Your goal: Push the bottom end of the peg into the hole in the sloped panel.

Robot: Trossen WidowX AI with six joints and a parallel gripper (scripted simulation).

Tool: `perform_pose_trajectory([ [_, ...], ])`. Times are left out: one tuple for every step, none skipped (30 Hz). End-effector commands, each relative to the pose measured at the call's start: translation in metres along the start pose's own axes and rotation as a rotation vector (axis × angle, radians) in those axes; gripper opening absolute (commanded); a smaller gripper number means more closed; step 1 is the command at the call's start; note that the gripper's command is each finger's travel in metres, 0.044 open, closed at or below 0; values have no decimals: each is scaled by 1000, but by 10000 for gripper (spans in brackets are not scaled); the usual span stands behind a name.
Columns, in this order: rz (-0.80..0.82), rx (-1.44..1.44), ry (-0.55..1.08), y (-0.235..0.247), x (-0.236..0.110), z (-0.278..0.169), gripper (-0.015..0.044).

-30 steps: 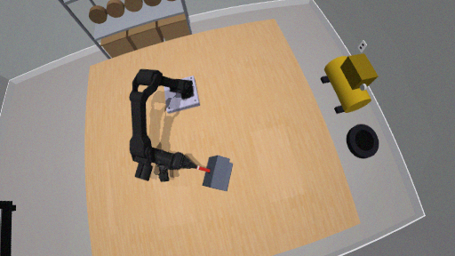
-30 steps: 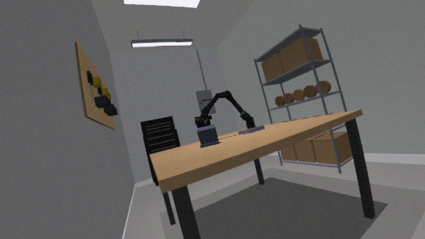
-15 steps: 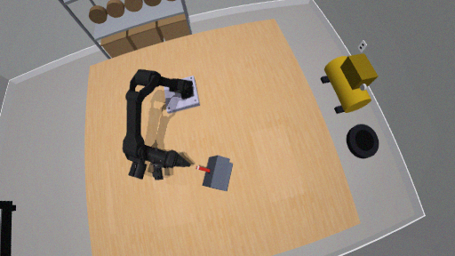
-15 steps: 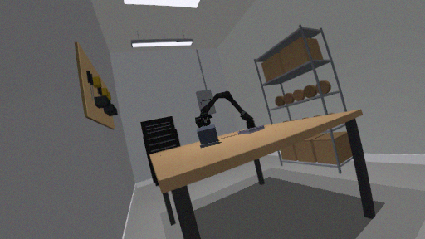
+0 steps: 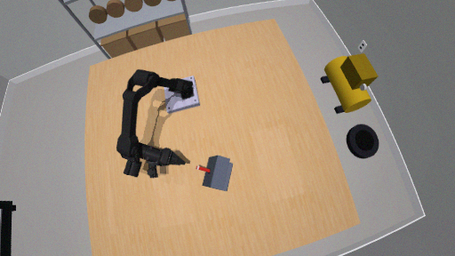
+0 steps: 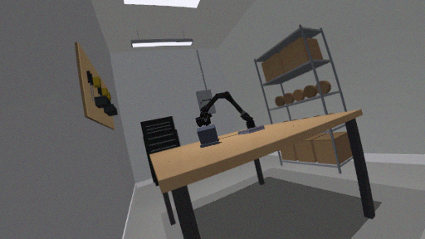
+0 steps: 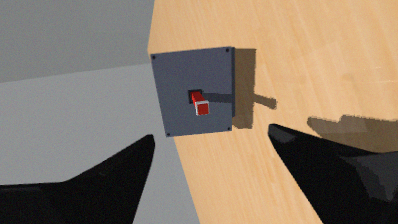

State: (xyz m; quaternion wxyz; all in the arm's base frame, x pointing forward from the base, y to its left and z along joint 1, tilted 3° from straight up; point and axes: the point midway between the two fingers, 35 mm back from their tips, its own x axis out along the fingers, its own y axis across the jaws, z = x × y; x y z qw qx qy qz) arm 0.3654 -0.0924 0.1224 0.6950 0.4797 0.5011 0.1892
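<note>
A red square peg [image 5: 203, 169] [image 7: 201, 105] with a white end sits in the hole of the grey sloped panel [image 5: 219, 174] [image 6: 207, 135] [image 7: 180, 85], its outer end sticking out towards the arm. My gripper [image 5: 185, 162] [image 6: 202, 121] [image 7: 211, 134] is open and empty. It is pulled back from the peg with a clear gap, its two black fingers spread wide on either side in the wrist view. The peg is too small to make out in the exterior view.
The wooden table [image 5: 275, 111] [image 6: 249, 145] [image 7: 320, 45] bears the arm's grey base plate [image 5: 194, 103]. Off the table are a shelf rack with boxes [image 5: 138, 31] [image 6: 299, 83], a yellow machine [image 5: 351, 84], a black tyre [image 5: 363, 140] and a black chair [image 6: 159, 134].
</note>
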Motion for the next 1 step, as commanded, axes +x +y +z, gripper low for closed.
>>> perform_pose_trajectory([
  [1,-8,-5,1,-7,1,440],
])
